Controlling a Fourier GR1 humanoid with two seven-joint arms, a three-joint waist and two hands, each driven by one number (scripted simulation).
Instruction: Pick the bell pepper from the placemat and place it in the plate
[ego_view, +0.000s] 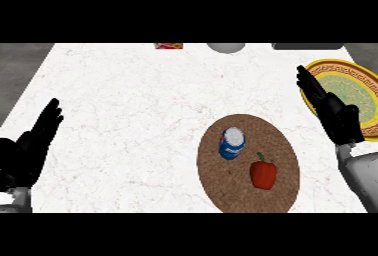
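A red bell pepper (263, 173) with a green stem lies on the round brown placemat (280, 140), towards its lower right. The yellow-rimmed green plate (353, 80) sits at the counter's right edge, partly cut off by the frame. My right hand (332, 111) is open, fingers straight, raised between the placemat and the plate and covering part of the plate's left rim. It is above and right of the pepper, not touching it. My left hand (33, 145) rests open at the left edge, fingers up.
A blue and white can (232, 143) stands on the placemat just upper left of the pepper. At the counter's far edge are a small red and yellow item (168, 46), a grey round object (226, 47) and a dark object (306, 46).
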